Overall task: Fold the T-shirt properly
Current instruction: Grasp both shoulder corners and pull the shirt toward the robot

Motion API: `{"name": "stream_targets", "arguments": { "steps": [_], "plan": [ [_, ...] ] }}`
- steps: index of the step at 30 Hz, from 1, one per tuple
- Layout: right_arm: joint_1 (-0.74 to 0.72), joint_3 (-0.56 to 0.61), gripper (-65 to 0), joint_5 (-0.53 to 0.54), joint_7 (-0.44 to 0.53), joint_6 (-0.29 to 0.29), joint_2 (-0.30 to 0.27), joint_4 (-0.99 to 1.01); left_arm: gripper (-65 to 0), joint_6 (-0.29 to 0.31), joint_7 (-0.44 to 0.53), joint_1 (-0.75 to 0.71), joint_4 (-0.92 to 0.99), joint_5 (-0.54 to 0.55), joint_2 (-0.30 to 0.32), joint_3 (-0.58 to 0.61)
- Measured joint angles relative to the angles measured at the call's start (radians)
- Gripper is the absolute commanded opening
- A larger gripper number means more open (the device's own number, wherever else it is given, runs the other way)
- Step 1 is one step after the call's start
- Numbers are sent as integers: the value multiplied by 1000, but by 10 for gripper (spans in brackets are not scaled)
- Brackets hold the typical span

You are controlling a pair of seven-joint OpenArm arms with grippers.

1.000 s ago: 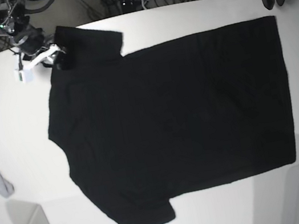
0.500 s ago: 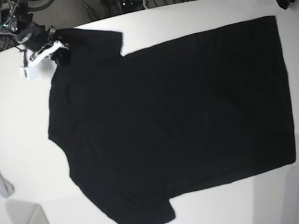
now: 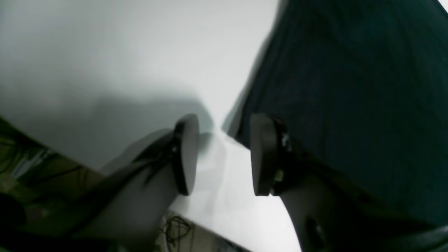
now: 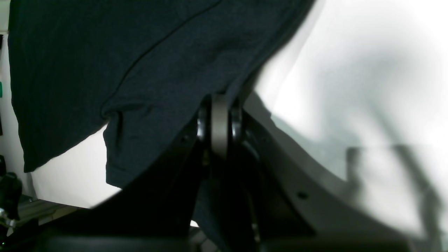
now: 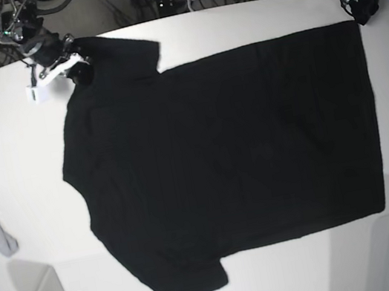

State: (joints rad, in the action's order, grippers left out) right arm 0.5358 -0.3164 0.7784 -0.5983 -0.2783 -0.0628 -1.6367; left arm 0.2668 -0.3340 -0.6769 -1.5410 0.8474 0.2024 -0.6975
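T-shirt [image 5: 228,162] lies flat, plain side up, across white desk [image 5: 13,140]. Right end effector [image 4: 219,105] clamped on sleeve edge at far corner. Left end effector [image 3: 222,154] parted, empty, hovering at hem corner, one finger [image 3: 260,157] over cloth.

- The base view is evenly lit from overhead; the white desk [image 5: 248,23] is bright, and its edges curve with lens distortion.
- The T-shirt [image 5: 228,162] reads as flat black with almost no fold detail.
- Both wrist views are soft and blurred; the nearby tool parts are out of focus.
- Grey tool shadows fall on the desk in both wrist views.
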Motion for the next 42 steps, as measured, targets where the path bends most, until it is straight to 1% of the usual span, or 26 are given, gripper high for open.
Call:
{"name": "stream_targets", "arguments": {
  "steps": [6, 9, 12, 14, 19, 20, 21, 23, 24, 27, 30, 32, 36, 42],
  "plan": [
    [0, 0, -650, 0, 0, 0, 0, 0, -413, -4, 0, 35, 35, -1, 0, 8],
    [-3, 0, -650, 0, -1, 0, 0, 0, -413, 2, 0, 61, 39, -59, 1, 47],
    [-6, 0, -650, 0, -10, 0, 0, 0, -413, 3, 2, 82, 39, -97, -6, 56],
    [-6, 0, -650, 0, -9, 0, 0, 0, -413, 1, 13, 92, 39, -98, -25, 53],
    [-8, 0, -650, -2, -12, 0, 0, 0, -421, 3, 15, 95, 39, -98, -27, 53],
    [-8, 0, -650, -2, -11, 0, 0, 0, -448, 3, 15, 95, 39, -98, -27, 53],
    [-8, 0, -650, -2, -11, 0, 0, 0, -492, 2, 12, 95, 39, -99, -27, 53],
    [-9, 0, -650, -2, -12, 0, 0, 0, -609, -1, 7, 95, 41, -99, -28, 53],
    [-9, 0, -650, -2, -12, 0, 0, 0, -650, 0, 5, 97, 45, -103, -28, 53],
    [-9, 0, -650, -3, -11, 0, 0, 0, -650, 0, 6, 118, 64, -96, -27, 53],
    [-8, 0, -650, -3, -11, -1, -3, -1, -650, 1, -52, 119, 53, -91, -21, 51],
    [2, 2, -650, -22, -16, -1, -17, -18, -650, 3, -89, 119, 39, -90, -19, 51],
    [50, -2, -650, -47, -31, 9, -20, -77, -650, 3, -126, 108, 3, -95, -23, 48],
    [142, -2, -650, -73, -61, 33, -24, -175, -650, -3, -140, 36, -69, -109, -23, 47]
  ]
}}
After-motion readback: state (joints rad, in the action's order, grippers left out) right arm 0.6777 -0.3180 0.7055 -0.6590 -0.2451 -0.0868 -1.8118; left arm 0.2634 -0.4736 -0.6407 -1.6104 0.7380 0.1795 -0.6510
